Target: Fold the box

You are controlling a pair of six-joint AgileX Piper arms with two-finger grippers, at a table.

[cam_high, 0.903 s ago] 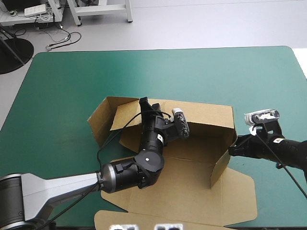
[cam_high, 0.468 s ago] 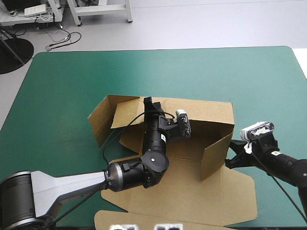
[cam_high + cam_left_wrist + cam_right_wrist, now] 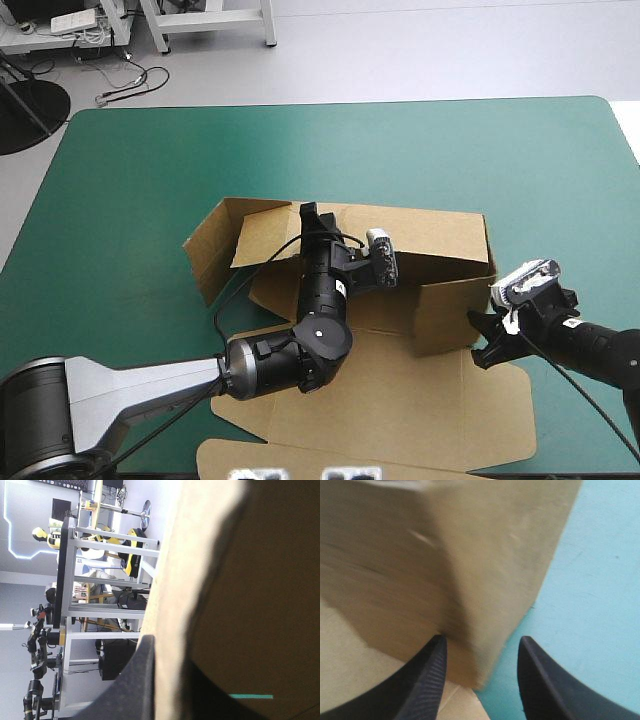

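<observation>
– Where the box point(image 3: 440, 300) sits at the middle of the teal-green tabletop point(image 3: 150, 160), what do we make of the board?
– We see plain brown sheet, matt, with crisp creases. A long back wall stands upright, and a flap at its left end splays outward. The right side wall angles inward, and a wide panel with clipped corners lies flat toward the near edge.
– And our left hand point(image 3: 308, 212)?
– We find it at the back wall's top edge, all but closed and pinching the sheet. In the wrist view one black finger point(image 3: 135, 680) lies against the pale cut edge.
– Our right hand point(image 3: 482, 338)?
– We see it low at the right wall's outer corner. Its ribbed, curved fingers point(image 3: 430, 680) are parted, and the wall's lower corner stands between them, unclamped.
</observation>
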